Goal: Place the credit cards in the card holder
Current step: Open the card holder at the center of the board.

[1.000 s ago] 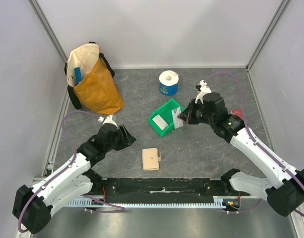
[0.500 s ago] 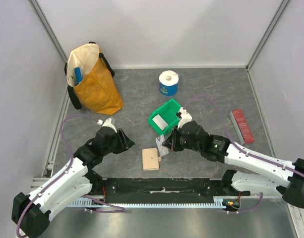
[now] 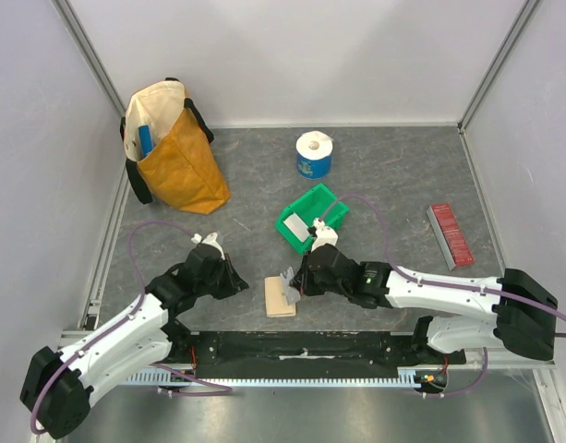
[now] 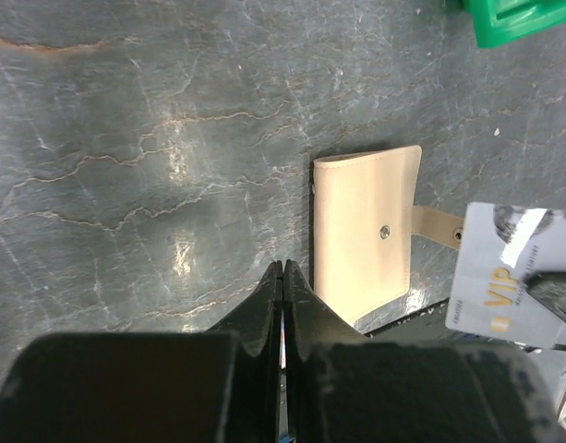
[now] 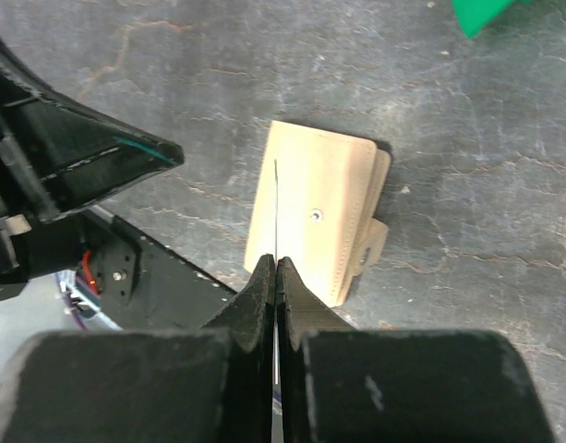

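The card holder (image 4: pixel 361 235) lay shut and flat on the bench (image 3: pixel 384 166), close to its near edge. One near corner reached almost to the black rail (image 3: pixel 292 346) that carries the arm bases. Its small closing tab (image 4: pixel 437 224) stuck out on the side towards the right arm, and a round snap showed on the flap.

The right hand (image 5: pixel 276 268) was clenched on a credit card (image 4: pixel 504 272). It held the card on edge above the holder, so that in the right wrist view the card was only a thin line across the holder's face. Whether the card's lower edge touched the holder could not be told. In the left wrist view the card's pale grey face showed beside the tab, with "VIP" in gold letters and a bright glare patch above them. No other writing on it could be read.

The left hand (image 4: pixel 283 272) was clenched with nothing between its fingers. It sat low over bare bench just beside the holder's left edge, apart from it.

The green bin (image 3: pixel 331 198) stood beyond the holder with a strip of open bench between them, and a pale card (image 3: pixel 297 227) lay inside it. The left arm stretched between the holder and the left wall. The red ridged strip (image 3: pixel 450 235) lay well apart near the right wall. A toilet roll (image 3: pixel 313 154) in a blue wrapper and a yellow bag (image 3: pixel 176 157) stood towards the far edge. Any print on them was too small to read.
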`<state>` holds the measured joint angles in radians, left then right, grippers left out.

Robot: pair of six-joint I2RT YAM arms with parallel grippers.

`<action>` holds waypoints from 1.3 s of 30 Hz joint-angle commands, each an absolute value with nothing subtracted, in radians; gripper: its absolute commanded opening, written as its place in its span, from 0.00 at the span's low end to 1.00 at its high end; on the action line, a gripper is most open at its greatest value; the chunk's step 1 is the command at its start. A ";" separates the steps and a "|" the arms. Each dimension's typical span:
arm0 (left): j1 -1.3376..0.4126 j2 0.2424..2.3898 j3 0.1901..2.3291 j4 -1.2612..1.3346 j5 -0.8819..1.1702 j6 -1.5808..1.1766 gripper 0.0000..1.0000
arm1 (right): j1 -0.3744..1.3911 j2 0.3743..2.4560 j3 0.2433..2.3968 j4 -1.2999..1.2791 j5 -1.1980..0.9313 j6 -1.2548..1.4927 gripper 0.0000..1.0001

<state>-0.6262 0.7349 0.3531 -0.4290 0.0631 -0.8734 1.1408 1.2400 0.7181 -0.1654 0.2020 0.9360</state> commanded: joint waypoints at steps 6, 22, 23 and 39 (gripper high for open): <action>-0.701 0.844 0.354 -0.322 0.043 -0.919 0.02 | 1.147 1.307 0.680 -0.143 0.291 0.963 0.00; -0.816 1.020 0.385 -0.206 0.009 -0.966 0.02 | 1.146 1.341 0.646 -0.158 0.321 0.939 0.00; -0.818 1.025 0.385 -0.204 0.008 -0.966 0.02 | 1.146 1.338 0.640 -0.152 0.319 0.939 0.00; -0.850 1.109 0.419 -0.173 0.005 -0.968 0.02 | 1.146 1.325 0.620 -0.028 0.221 0.922 0.00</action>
